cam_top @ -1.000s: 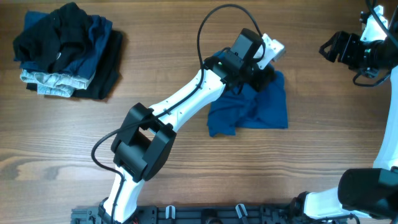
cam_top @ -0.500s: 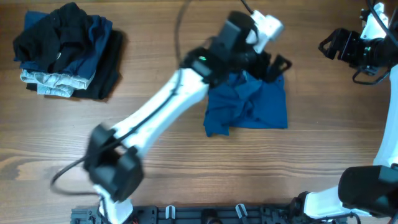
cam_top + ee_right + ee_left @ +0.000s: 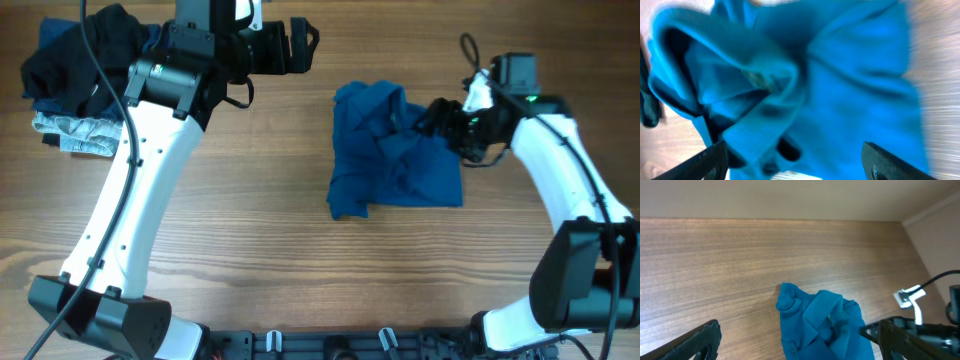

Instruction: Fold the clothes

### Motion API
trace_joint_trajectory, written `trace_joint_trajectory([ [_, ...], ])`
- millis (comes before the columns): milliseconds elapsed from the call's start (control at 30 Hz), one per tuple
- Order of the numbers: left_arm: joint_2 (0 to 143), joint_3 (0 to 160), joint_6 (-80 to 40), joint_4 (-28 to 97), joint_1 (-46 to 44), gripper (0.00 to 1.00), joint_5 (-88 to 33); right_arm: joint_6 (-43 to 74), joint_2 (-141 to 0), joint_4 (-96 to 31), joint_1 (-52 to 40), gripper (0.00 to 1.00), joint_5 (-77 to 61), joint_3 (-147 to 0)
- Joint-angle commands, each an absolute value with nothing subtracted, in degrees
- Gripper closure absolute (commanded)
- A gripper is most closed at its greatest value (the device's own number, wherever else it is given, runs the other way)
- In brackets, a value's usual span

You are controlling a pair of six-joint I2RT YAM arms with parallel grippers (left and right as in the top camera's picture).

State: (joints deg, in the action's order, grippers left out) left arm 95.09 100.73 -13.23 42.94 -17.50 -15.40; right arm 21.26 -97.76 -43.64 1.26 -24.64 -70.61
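Note:
The clothes (image 3: 395,150) are one mid-blue shirt-like garment lying crumpled in the middle of the table, also in the left wrist view (image 3: 820,325) and filling the right wrist view (image 3: 840,85). My left gripper (image 3: 305,45) hangs open at the back, left of the garment and apart from it, its jaws wide with bare wood and the cloth's edge below (image 3: 790,332). My right gripper (image 3: 440,118) is at the garment's upper right edge, jaws spread wide just over the rumpled cloth (image 3: 795,157), gripping nothing that I can see.
A pile of black, navy and pale denim garments (image 3: 95,85) sits at the back left corner, just behind the left arm (image 3: 130,200). The right arm (image 3: 570,190) reaches in from the right side. Bare wood (image 3: 250,250) lies in front of the blue garment.
The left gripper opened, let go of the garment's top edge and swung away to the back left. The right arm came in from the far right to the garment's upper right edge.

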Motion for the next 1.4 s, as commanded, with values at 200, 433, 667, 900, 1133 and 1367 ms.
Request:
trace_joint_trajectory([
  [200,95.42,100.62,-13.93,46.02,-17.06,0.00,-10.33,35.35,-98.28,-34.79,-7.68,0.15,-20.51,-67.09],
  [433,95.42,100.62,-13.93,46.02,-17.08,0.00,-10.33,35.90,-101.25,-34.68,-7.88,0.25,-20.60,-67.05],
  [667,95.42,100.62,-13.93,46.00,-17.08,0.00,-10.31,34.44,-103.31,-34.30,-7.88,0.55,-20.53,-67.05],
  [900,95.42,100.62,-13.93,46.39,-17.06,0.00,-9.23,31.40,-102.94,-35.42,-7.70,0.96,-22.61,-67.13],
  [1133,95.42,100.62,-13.93,46.37,-17.08,0.00,-8.78,25.26,-93.12,-40.64,-1.08,0.96,-29.28,-69.73],
  [1367,95.42,100.62,-13.93,46.37,-17.08,0.00,-7.77,20.95,-86.19,-48.38,10.98,0.96,-28.60,-70.24],
])
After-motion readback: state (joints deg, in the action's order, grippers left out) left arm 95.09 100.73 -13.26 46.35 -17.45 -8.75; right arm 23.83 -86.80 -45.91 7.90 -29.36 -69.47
